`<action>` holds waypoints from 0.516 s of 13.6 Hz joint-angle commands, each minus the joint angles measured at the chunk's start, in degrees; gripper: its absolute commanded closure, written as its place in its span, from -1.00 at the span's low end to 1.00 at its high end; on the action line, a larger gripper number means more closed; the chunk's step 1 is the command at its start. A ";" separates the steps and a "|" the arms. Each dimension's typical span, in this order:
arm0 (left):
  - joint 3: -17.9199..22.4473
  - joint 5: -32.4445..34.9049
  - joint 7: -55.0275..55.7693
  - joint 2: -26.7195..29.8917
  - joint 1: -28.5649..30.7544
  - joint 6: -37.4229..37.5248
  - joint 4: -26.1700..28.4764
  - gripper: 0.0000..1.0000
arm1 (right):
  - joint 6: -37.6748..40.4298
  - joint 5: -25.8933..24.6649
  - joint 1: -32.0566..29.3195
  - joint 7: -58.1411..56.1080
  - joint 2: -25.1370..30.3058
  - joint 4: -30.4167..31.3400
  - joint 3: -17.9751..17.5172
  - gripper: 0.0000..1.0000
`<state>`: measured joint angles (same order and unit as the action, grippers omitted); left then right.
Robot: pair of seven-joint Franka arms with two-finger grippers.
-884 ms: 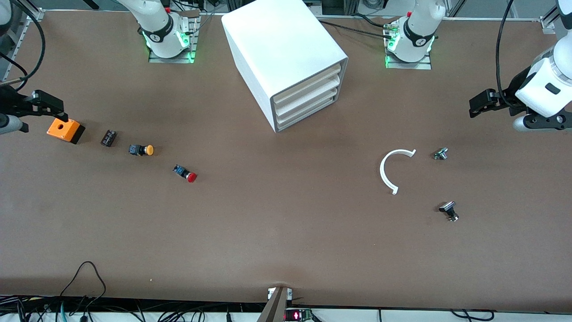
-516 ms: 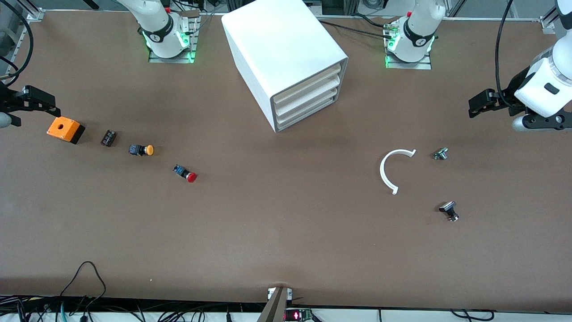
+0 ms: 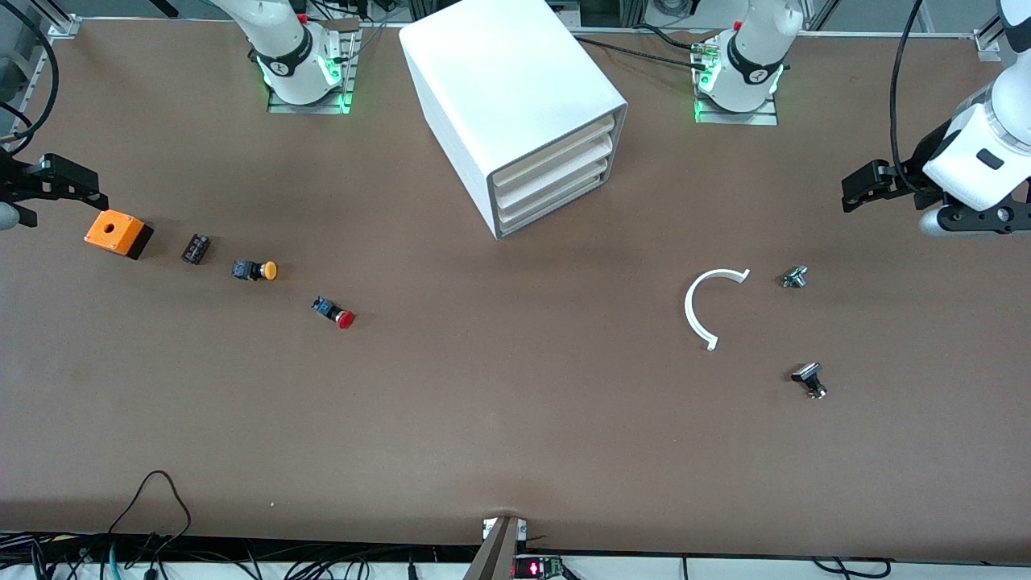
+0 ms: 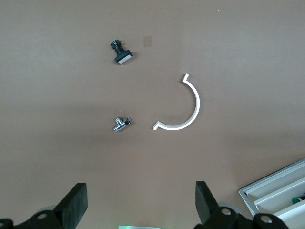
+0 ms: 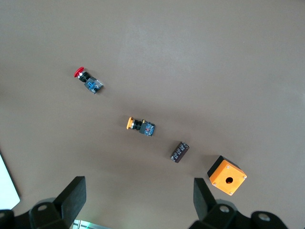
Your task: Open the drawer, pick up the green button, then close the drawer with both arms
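1. Progress – nothing done yet, judging by the layout. The drawer (image 3: 556,201), bottommost of three in the white cabinet (image 3: 503,89), sat flush and shut; the two drawers above it were shut too.
2. The green button wasn't visible anywhere on the table (image 3: 515,419). My guess is it sat inside the drawer; the left wrist view caught a speck of green at the cabinet's front, too small to call.
3. Left pincer (image 3: 866,185) hung over the table toward the left arm's end, well apart from the cabinet, fingers (image 4: 76,202) spread wide, holding nothing.
4. Right pincer (image 3: 56,181) hung toward the right arm's end, over the table just beside the orange box (image 3: 118,234), fingers (image 5: 74,195) wide apart, empty as well.
5. Left to do – pull the drawer, lift the button out, push the drawer shut. All three steps.
6. Room: bare table directly in front of the cabinet, so the drawer should have had space to slide out.
7. Clutter relative to the cabinet: toward the right arm's end, the red-capped button (image 3: 334,312), orange-capped button (image 3: 254,270) and a small black part (image 3: 196,248); toward the left arm's end, the white curved piece (image 3: 735,275), a small metal fitting (image 3: 794,277) and a black fitting (image 3: 809,379). None blocked either approach.
8. The cabinet stood angled on the table, so a pull likely had to follow that slant.
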<state>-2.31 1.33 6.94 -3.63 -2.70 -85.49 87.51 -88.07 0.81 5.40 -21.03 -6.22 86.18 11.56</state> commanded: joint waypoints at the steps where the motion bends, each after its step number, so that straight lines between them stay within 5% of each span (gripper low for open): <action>1: -0.15 -1.32 -0.44 0.11 -0.20 -0.47 0.03 -1.00 | 1.24 0.15 -0.13 -1.04 0.16 -0.92 0.05 -1.00; 7: -1.12 -0.44 -0.26 -0.85 -0.30 -0.55 -0.67 -1.00 | 1.15 0.42 -0.13 -0.95 0.33 -0.92 0.05 -1.00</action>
<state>-3.72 1.20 7.06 -3.66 -3.37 -85.61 87.51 -88.07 0.81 5.40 -21.07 -6.21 86.13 11.56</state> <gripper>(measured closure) 0.000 0.000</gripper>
